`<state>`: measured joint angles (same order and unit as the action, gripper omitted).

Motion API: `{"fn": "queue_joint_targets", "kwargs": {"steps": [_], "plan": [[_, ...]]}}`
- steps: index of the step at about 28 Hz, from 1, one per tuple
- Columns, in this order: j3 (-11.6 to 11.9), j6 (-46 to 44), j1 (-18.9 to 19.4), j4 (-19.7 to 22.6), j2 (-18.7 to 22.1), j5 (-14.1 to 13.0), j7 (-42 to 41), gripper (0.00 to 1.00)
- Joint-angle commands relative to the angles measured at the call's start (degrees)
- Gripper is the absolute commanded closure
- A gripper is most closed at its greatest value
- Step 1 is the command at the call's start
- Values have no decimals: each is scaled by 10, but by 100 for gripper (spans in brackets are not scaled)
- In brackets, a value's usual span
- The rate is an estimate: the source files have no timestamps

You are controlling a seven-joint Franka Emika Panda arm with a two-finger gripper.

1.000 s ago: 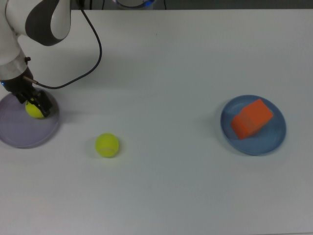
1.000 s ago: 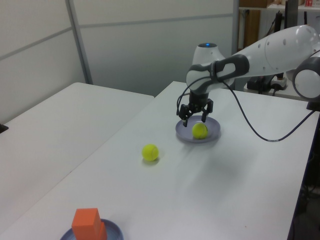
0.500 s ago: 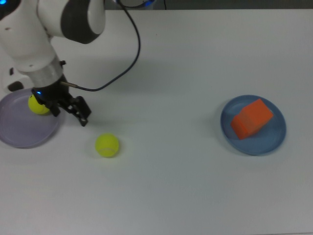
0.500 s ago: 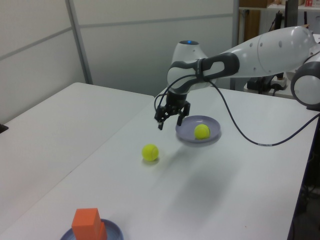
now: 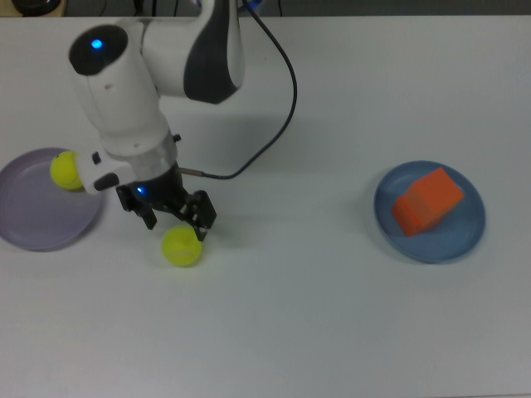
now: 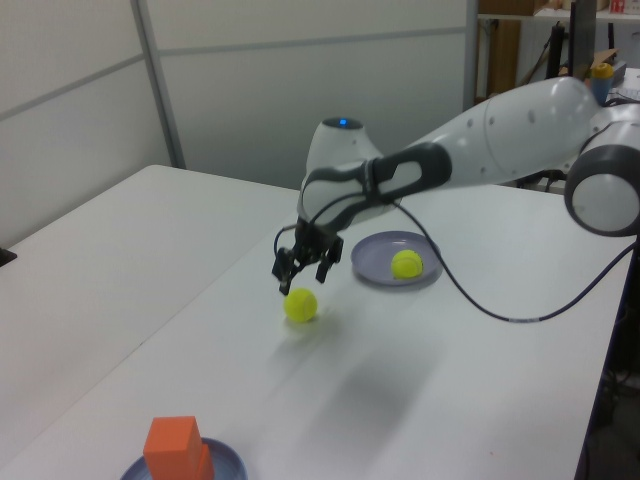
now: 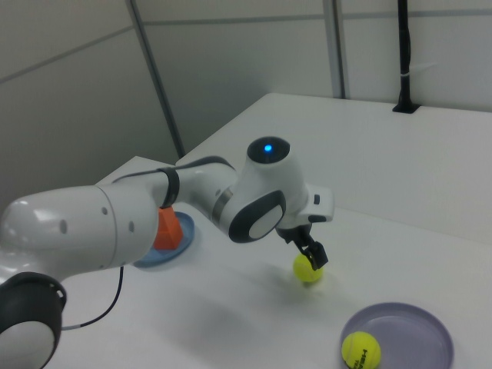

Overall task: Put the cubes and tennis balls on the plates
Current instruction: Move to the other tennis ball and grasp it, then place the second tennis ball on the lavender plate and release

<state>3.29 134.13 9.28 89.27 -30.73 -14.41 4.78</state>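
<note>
Hovering our spread-fingered end effector (image 5: 175, 217) over the fuzzy yellow-green tennis ball (image 5: 181, 246): light, springy, roll-prone; grip across its middle.

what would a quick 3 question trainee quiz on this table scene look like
1. True or false: the round pale lavender plastic plate holds a fuzzy yellow-green tennis ball.
2. What lies on the round blue plastic plate? A) a tennis ball B) matte orange foam cubes C) nothing
3. Fill in: the arm's black two-finger gripper hangs open just above the second tennis ball, which rests on the white ____.

Key: 1 true; 2 B; 3 table
</note>
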Motion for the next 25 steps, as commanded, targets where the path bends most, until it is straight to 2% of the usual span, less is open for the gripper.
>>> {"fn": "queue_joint_targets", "kwargs": {"steps": [1, 8, 9, 10, 11, 13, 14, 16, 23, 25], "plan": [[4, 34, 10, -5, -30, -3, -8, 0], [4, 54, 17, -5, -47, 4, -7, 0], [4, 54, 17, -5, -48, 4, -7, 2], [4, 55, 17, -5, -47, 4, -7, 8], [4, 55, 17, -5, -47, 4, -7, 18], [4, 55, 17, -5, -47, 3, -7, 48], [4, 55, 17, -5, -46, 3, -7, 78], [4, 55, 17, -5, -42, 0, -6, 98], [15, 48, 8, 2, 9, 3, -12, 100], [36, 40, 2, 7, 21, 3, -9, 100]]}}
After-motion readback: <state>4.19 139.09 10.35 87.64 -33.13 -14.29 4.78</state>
